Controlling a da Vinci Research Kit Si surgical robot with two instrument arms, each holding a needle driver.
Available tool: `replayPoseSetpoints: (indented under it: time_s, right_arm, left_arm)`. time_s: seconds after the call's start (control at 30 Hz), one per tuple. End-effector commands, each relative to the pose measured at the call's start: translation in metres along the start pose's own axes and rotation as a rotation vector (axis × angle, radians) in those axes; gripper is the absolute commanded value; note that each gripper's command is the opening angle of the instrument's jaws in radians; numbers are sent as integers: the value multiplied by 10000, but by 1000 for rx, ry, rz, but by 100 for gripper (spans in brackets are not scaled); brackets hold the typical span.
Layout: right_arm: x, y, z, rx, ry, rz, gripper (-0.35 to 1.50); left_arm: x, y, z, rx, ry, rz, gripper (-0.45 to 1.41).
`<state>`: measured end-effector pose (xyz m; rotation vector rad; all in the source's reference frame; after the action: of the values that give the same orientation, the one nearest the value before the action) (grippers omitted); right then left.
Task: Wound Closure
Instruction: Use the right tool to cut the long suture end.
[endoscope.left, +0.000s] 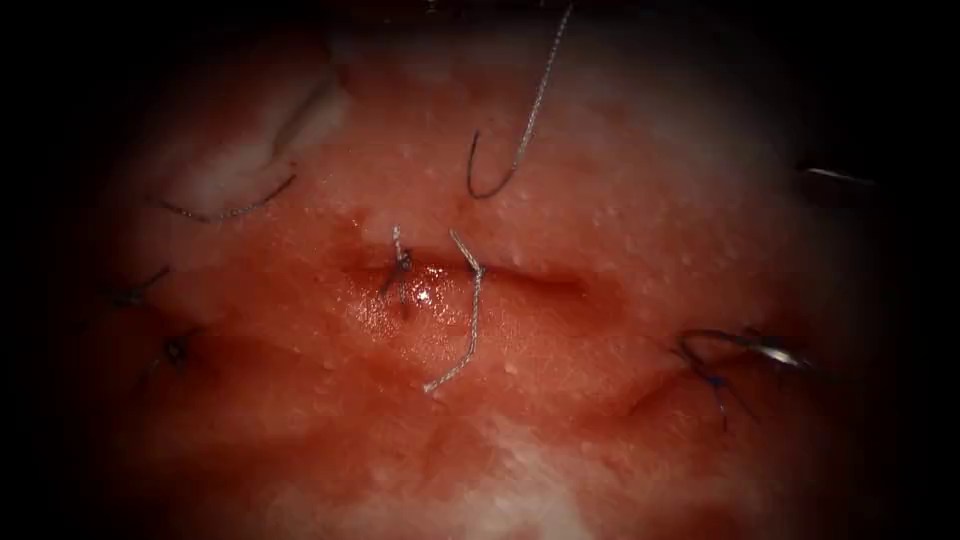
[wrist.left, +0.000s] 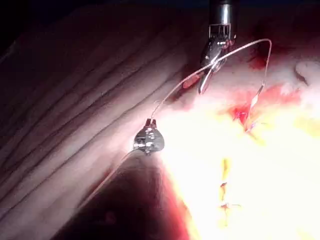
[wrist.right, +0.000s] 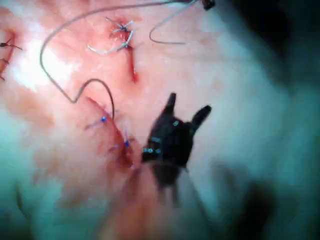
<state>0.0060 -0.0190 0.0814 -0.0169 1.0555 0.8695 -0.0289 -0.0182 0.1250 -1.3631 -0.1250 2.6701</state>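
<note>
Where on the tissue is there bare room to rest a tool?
Bare: the tissue below the cut, and above it, right of the thread. Crowded: stitches on the cut, and the right side, where the needle lies, depth unclear. Left tool holds thread; right tool open, empty.

1 tissue (endoscope.left: 620, 250), 1 cut (endoscope.left: 540, 280), several threads (endoscope.left: 530, 110), 2 tools (wrist.right: 186, 116).

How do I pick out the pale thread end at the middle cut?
Find the horizontal cut at the centre of the tissue in the endoscope view. The thread end crosses it just right of a dark knot and runs down to a free tip. It is pale; neighbouring threads are dark.
</note>
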Motion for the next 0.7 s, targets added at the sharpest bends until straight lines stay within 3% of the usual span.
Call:
replayPoseSetpoints:
  time_s: [0.03, 0.07, 0.1, 0.13, 0.17, 0.2, 0.3, 0.5, 0.7]
  right_arm:
    - [-2, -2, 2, -12, 3, 4, 138]
    - [2, -3, 2, -16, 5, 6, 140]
    - [3, -4, 2, -16, 7, 3, 140]
    - [3, -4, 2, -16, 7, 3, 140]
    - [5, -9, 4, -10, 10, 2, 140]
    - [6, -10, 5, -8, 10, 3, 140]
    - [8, -16, 10, -1, 13, 4, 141]
    - [10, -25, 16, 8, 15, 2, 143]
    - [17, -23, 15, 10, 14, -10, 143]
  left_arm:
    - [-6, -5, 7, 8, -19, 3, -45]
    - [-18, -6, 8, 8, -45, -26, -45]
    - [-21, -5, 9, 9, -53, -70, -10]
    - [-21, -5, 9, 9, -53, -70, -10]
    - [-25, -1, 10, 14, -60, -173, 66]
    - [-25, 2, 9, 17, -62, -238, 98]
    - [-19, 11, 3, 11, -47, -293, 109]
    - [-3, 31, -26, -32, 71, -325, 111]
    - [13, 75, -96, -82, 121, -333, 109]
